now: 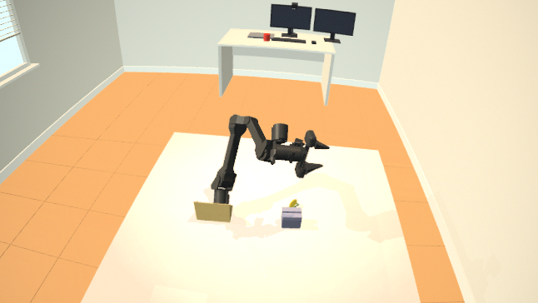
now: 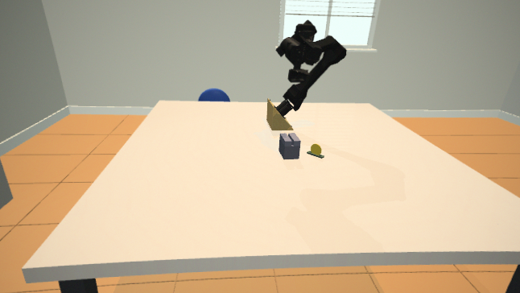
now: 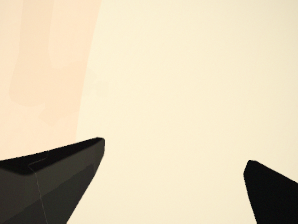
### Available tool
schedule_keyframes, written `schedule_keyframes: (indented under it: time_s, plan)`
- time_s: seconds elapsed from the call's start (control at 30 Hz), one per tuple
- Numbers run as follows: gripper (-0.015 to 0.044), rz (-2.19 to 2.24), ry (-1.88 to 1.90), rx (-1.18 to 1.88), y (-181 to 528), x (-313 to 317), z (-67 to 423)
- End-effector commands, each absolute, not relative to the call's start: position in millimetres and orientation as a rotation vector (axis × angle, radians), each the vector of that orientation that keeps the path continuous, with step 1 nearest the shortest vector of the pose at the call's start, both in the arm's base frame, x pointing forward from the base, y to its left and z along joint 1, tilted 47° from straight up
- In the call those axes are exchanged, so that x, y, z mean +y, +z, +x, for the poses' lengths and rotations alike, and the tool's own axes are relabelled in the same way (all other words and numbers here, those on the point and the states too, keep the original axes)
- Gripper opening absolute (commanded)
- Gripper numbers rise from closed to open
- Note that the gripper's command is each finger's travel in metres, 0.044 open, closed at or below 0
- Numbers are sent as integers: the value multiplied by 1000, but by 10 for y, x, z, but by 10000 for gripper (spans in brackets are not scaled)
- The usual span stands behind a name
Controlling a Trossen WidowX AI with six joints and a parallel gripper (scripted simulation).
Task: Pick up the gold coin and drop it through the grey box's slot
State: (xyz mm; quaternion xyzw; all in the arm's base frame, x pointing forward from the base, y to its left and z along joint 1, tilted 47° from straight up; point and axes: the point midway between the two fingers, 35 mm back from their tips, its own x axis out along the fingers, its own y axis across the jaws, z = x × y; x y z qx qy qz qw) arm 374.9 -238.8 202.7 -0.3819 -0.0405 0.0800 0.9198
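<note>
The gold coin (image 1: 293, 203) (image 2: 315, 149) stands on its edge in the dark-green holder (image 1: 297, 205) (image 2: 320, 156). The grey box (image 1: 291, 221) (image 2: 290, 150) is beside it, with a narrow slot in its lid; in the exterior view it stands left of the holder. My gripper (image 1: 326, 156) (image 3: 176, 158) is open with nothing between its fingers. It is raised high above the table, well away from the coin and the box. The wrist view shows only the two fingertips and plain surfaces, not the coin, holder or box.
The arm's base has a tan angled plate (image 1: 213, 211) (image 2: 278, 119) beside it on the white table (image 1: 200, 266) (image 2: 181, 201). A desk (image 1: 237, 39) with two monitors is at the back of the room in the top view. A blue round object (image 2: 214, 95) shows behind the table.
</note>
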Motion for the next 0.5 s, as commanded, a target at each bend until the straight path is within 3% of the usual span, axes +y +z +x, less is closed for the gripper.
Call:
schedule_keyframes:
  time_s: [0.0, 0.27, 0.47]
  plan:
    - [374, -777, 169, -77, 2014, -2383, 3762]
    - [164, -463, 384, 241, 1398, -1936, 4140]
    - [161, -273, 571, 497, 1059, -1399, 4104]
